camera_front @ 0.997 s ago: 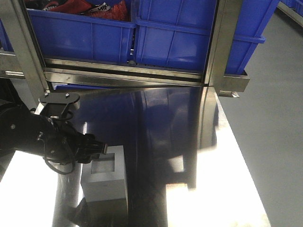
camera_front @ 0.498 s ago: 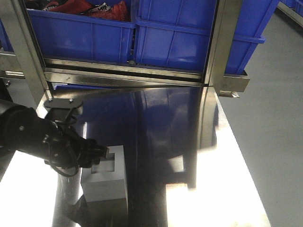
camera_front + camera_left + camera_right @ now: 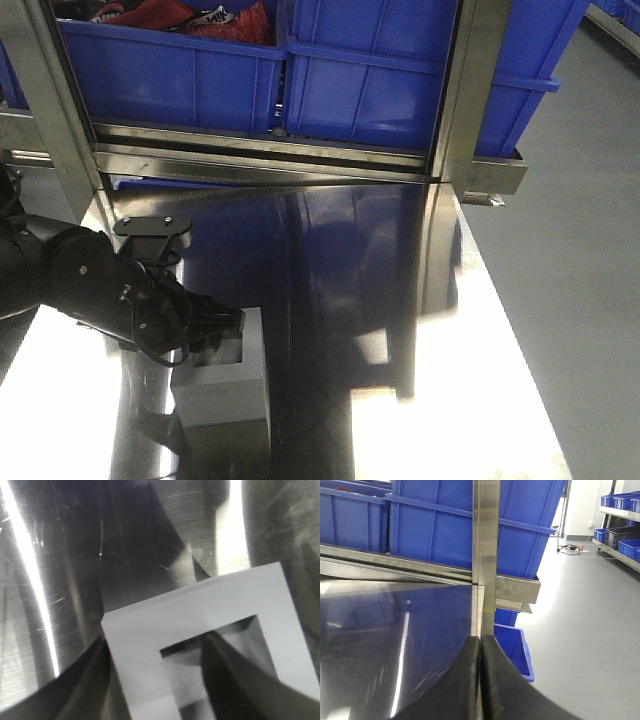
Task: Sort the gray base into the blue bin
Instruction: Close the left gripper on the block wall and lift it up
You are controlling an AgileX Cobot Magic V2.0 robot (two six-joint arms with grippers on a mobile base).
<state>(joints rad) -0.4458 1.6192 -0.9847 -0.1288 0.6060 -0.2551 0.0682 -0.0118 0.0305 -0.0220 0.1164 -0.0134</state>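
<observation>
On tabletop (image 3: 400, 300), matte recessed gray base (image 3: 222, 392)

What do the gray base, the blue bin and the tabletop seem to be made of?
The gray base looks matte, an even gray with crisp edges and no glare; likely plastic, though that is unsure. The blue bin looks like moulded plastic, slightly glossy, with ribbed walls and a thick rim. The tabletop is probably polished steel: it mirrors the bins and shows fine scratches.

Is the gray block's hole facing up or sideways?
Up. The base shows its recess on top; a finger of the left gripper reaches in.
</observation>
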